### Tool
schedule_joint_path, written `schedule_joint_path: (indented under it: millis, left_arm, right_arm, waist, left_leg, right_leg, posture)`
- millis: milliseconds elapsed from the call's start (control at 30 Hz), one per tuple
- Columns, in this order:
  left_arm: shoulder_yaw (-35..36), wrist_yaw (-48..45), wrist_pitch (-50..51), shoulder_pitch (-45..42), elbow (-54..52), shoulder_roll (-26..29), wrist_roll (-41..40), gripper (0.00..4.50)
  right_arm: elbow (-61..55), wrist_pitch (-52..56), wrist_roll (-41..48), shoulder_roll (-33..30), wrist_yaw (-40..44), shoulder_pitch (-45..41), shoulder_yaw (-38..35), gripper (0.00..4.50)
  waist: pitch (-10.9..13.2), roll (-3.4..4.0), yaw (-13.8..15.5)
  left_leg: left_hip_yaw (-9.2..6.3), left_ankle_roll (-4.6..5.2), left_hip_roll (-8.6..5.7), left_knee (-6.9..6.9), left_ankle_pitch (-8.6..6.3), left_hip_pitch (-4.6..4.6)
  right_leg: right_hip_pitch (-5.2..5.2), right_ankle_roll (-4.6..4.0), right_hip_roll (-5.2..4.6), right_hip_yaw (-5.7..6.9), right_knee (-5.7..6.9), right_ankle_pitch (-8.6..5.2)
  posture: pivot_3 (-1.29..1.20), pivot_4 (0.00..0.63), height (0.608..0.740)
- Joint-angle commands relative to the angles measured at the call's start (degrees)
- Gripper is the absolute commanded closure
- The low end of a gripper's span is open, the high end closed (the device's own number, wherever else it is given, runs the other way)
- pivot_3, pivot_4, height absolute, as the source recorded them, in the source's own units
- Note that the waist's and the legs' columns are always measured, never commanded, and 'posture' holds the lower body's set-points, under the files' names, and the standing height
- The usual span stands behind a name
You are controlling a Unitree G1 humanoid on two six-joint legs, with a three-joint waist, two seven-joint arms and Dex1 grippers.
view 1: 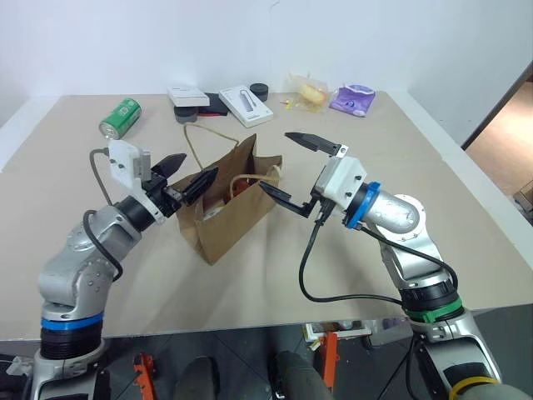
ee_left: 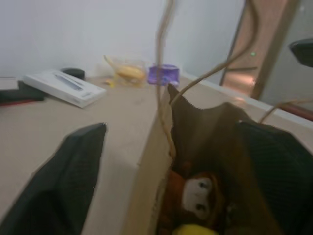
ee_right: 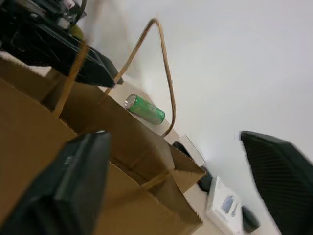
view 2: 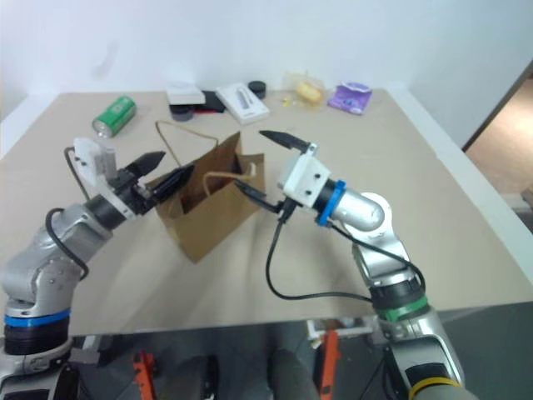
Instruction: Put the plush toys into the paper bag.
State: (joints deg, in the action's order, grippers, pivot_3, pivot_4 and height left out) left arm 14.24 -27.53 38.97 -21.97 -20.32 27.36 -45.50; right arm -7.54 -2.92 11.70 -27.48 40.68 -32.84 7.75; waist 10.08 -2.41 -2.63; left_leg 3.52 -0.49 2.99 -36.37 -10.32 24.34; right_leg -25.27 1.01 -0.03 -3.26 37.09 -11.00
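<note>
toys sit in the bag, both end effectors spread at its mouth

the paper bag (view 1: 226, 212) stands upright near the middle of the table (view 1: 350, 258), its mouth open upward and its long axis running from the near-left corner toward the far right. the left end effector (view 1: 184, 176) is at the bag's left end, fingers apart: one finger lies outside the left wall, the other reaches over the rim into the opening. the right end effector (view 1: 293, 167) faces it from the bag's right end, fingers wide apart, the lower one just at the bag's right edge and the upper one raised clear above it. neither is clamped on anything. the two are about equally near; the left is the one actually overlapping the rim.

in the left wrist view the brown toy (ee_left: 195, 193) shows low inside the bag, pale face turned up, with a yellow edge of the egg toy (ee_left: 190, 229) just below it in that picture. both look well below the rim, so the task appears essentially done; what remains, as i judge it, is to draw both end effectors away from the bag without snagging it.

the bag is plain brown kraft, creased, with a serrated top edge. its thin twine handles (view 1: 196, 142) are loose, one looping up at the back left close to the left fingers, the other at the front right by the lower right finger, and could catch on a withdrawal. the bag is light and could tip if dragged.
</note>
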Motion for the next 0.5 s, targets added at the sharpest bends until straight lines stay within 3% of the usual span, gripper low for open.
schedule_joint_path:
  millis: [33,133,267,300,400,500]
  left_arm:
    - [6.73,-2.31,7.54,1.92,-2.56,6.03,-9.83,0.06]
    - [10.27,-5.16,10.88,3.41,-0.86,10.85,-14.45,0.00]
    - [11.54,-12.83,8.93,7.56,1.73,17.26,-11.29,0.00]
    - [11.20,-14.85,7.28,8.81,2.60,18.58,-9.29,0.00]
    - [10.06,-20.10,4.30,11.58,3.40,21.05,-6.19,0.00]
    - [7.91,-23.47,1.09,13.60,4.07,22.45,-1.96,0.00]
  right_arm:
    - [-8.83,18.68,14.02,-1.02,-0.09,3.03,-4.59,0.00]
    - [-12.87,30.29,20.15,-1.08,-0.97,4.92,-3.86,0.74]
    - [-16.97,39.64,23.29,-0.07,-1.03,6.40,0.89,2.64]
    - [-16.88,40.50,22.50,0.61,-1.28,6.25,2.61,3.29]
    - [-13.98,40.46,18.55,3.13,-2.09,4.51,6.93,4.46]
    - [-9.95,40.28,16.37,6.58,-2.51,1.02,9.11,4.46]
  waist:
    - [0.00,0.00,-0.12]
    - [0.00,-0.01,-0.19]
    - [0.01,0.01,-0.15]
    - [0.01,0.00,-0.16]
    - [0.01,0.00,-0.15]
    - [0.01,-0.01,-0.12]
  left_leg:
    - [0.00,-0.01,0.03,0.01,0.00,-0.01]
    - [0.01,-0.02,0.12,0.01,-0.02,-0.04]
    - [-0.08,-0.02,0.20,0.01,-0.02,-0.09]
    - [-0.07,-0.03,0.21,0.02,-0.02,-0.10]
    - [-0.02,-0.07,0.29,0.02,-0.04,-0.11]
    - [-0.03,-0.09,0.28,0.02,-0.05,-0.03]
  right_leg:
    - [-0.01,-0.08,0.00,0.01,0.00,-0.05]
    - [-0.03,-0.26,0.08,0.02,0.04,-0.13]
    - [-0.04,-0.43,0.20,0.11,0.07,-0.16]
    - [-0.05,-0.48,0.19,0.11,0.07,-0.19]
    - [-0.10,-0.58,0.21,0.13,0.07,-0.20]
    - [-0.15,-0.60,0.16,0.17,0.06,-0.21]
  posture:
    - [0.00,0.150,0.740]
    - [0.00,0.150,0.740]
    - [0.00,0.150,0.740]
    - [0.00,0.150,0.740]
    - [0.00,0.150,0.740]
    - [0.00,0.150,0.740]
